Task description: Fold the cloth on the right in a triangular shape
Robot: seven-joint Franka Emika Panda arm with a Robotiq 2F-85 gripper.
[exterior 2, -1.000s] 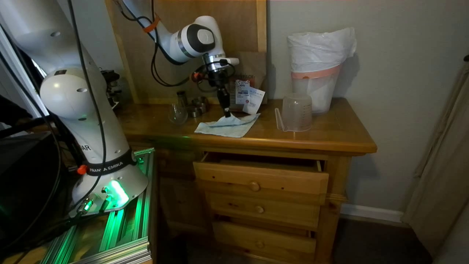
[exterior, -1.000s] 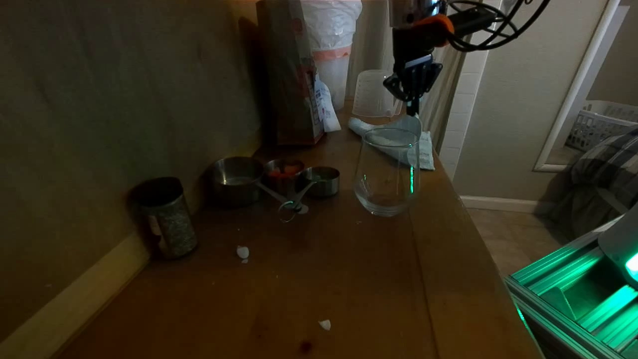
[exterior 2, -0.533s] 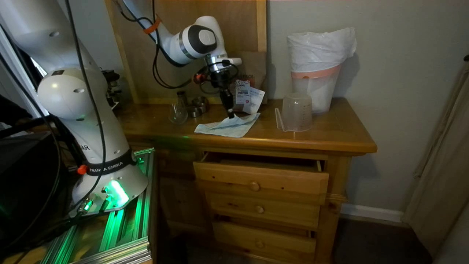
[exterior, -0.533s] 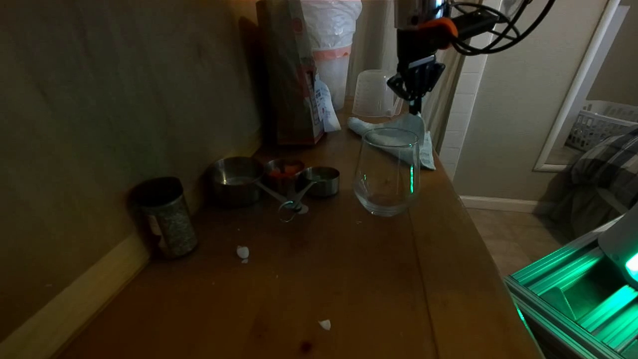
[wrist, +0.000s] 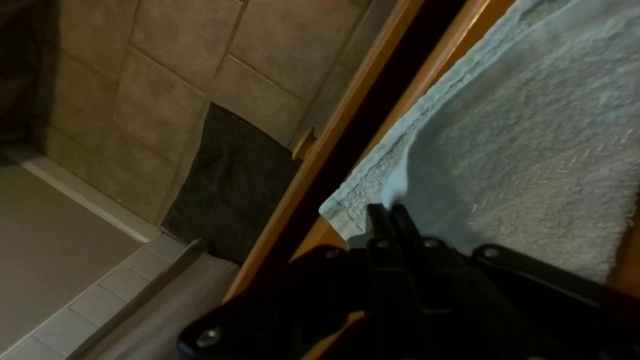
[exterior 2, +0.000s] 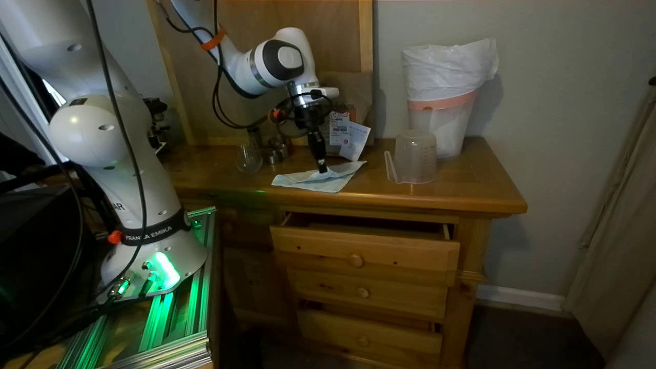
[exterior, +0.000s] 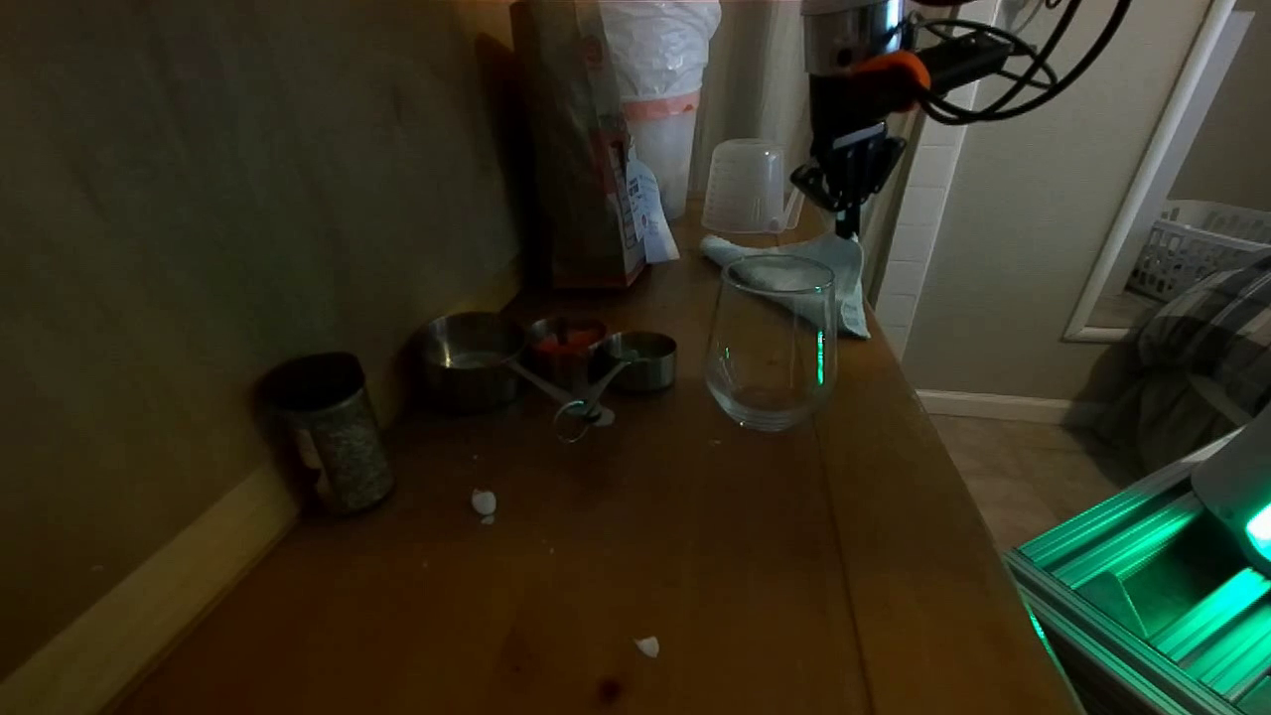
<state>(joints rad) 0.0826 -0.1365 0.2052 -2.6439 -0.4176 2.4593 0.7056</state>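
The gripper [wrist: 389, 212] pinches a turned-over part of the cloth [wrist: 540, 165] (hemmed edge showing beneath the fold), close to one of its corners. The cloth lies on the surface [exterior 2: 471, 187] near the front edge, above a pulled-out drawer [exterior 2: 369, 248]. In both exterior views, a clear glass [exterior: 770, 372] stands near it, metal measuring cups [exterior: 561, 365] beside that, and a clear jug [exterior 2: 416, 159] opposite.

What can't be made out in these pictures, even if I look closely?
Wrist view: how far the cloth extends; the top and right edges cut it off.
Wrist view: the pinched bit of cloth; the tool covers it.
In an exterior view: print on the slanted paper slip; too small to read.
In an exterior view: what, if anything, the top drawer holds; its front and shadow hide that.
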